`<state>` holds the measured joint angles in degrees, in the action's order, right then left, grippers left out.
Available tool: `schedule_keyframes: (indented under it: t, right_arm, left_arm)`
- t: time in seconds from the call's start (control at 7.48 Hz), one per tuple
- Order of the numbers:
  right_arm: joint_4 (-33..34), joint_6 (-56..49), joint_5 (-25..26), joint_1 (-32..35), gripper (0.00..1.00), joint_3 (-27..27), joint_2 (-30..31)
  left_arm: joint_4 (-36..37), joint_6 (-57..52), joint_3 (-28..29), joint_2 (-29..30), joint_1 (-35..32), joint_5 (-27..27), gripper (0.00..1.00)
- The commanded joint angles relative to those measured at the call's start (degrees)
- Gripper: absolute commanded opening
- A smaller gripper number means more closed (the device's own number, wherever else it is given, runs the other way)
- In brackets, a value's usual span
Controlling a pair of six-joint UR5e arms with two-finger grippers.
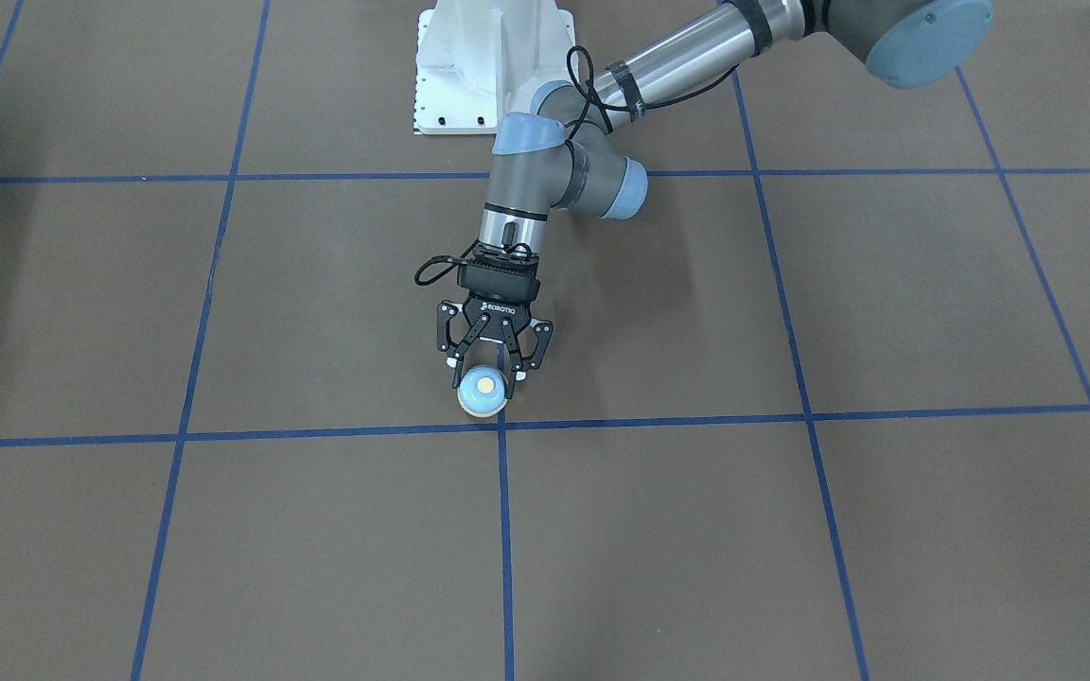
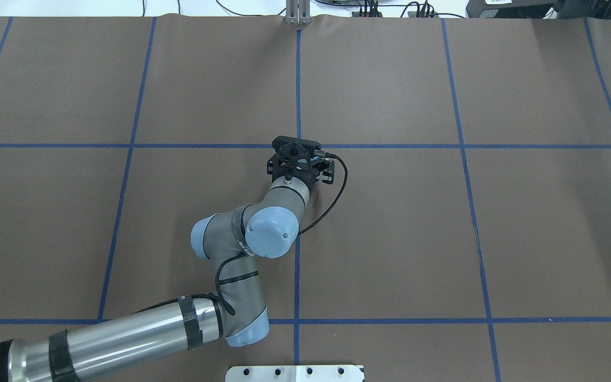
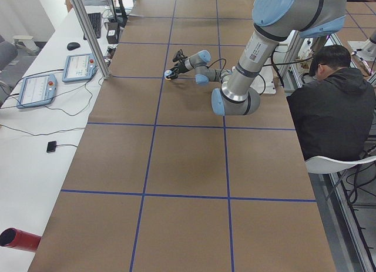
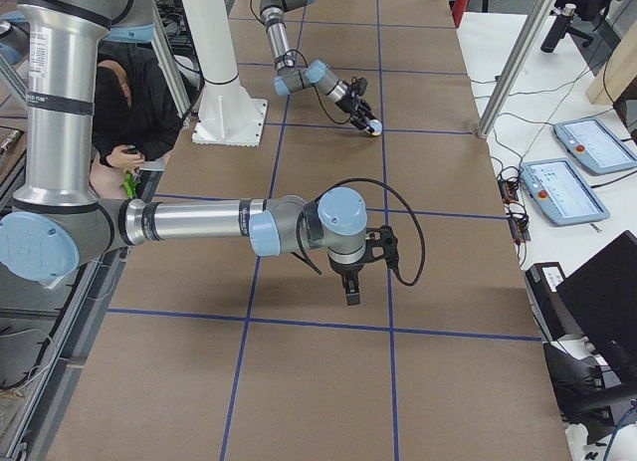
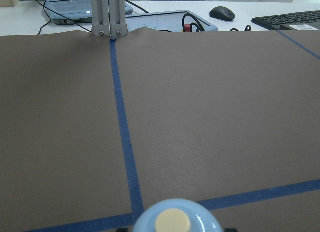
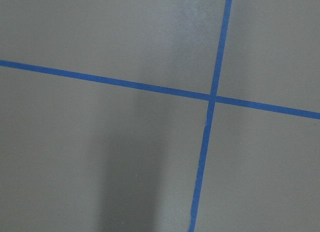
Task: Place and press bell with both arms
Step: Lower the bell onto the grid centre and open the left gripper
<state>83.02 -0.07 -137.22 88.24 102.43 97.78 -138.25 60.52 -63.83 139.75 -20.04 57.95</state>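
Glossy light-blue bell (image 5: 177, 219), matt brown paper table cover (image 1: 318, 567), shiny metal left arm (image 2: 125, 339)

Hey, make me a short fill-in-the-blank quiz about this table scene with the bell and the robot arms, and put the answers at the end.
1. The gripper whose fingers flank the bell belongs to the robot's ___ arm.
2. The bell's dome is light ___, with a cream button on top.
3. The table has a ___ cover gridded with tape lines.
4. The person seated beside the table wears a ___ jacket.

Missing words: left; blue; brown; black.
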Motion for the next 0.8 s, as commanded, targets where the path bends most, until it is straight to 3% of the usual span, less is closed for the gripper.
schedule_keyframes:
  t: [0.0,0.27,0.53,0.67]
  right_arm:
    - [0.03,0.07,-0.24,0.0,1.0,0.22,-0.22]
    - [0.21,0.07,-1.38,0.0,1.0,0.49,-0.48]
    - [0.99,0.15,-1.3,-1.22,1.0,0.4,-2.66]
    - [2.22,5.46,-1.21,-4.19,1.0,0.05,-6.51]
  left_arm:
    - [0.0,0.04,-0.24,0.35,-0.43,0.05,1.0]
    - [0.26,-0.14,-1.72,0.52,-2.53,2.93,1.0]
    - [4.8,-2.06,-5.05,0.44,-8.49,13.36,1.0]
    - [8.4,-5.9,-8.82,-0.43,-12.61,20.37,1.0]
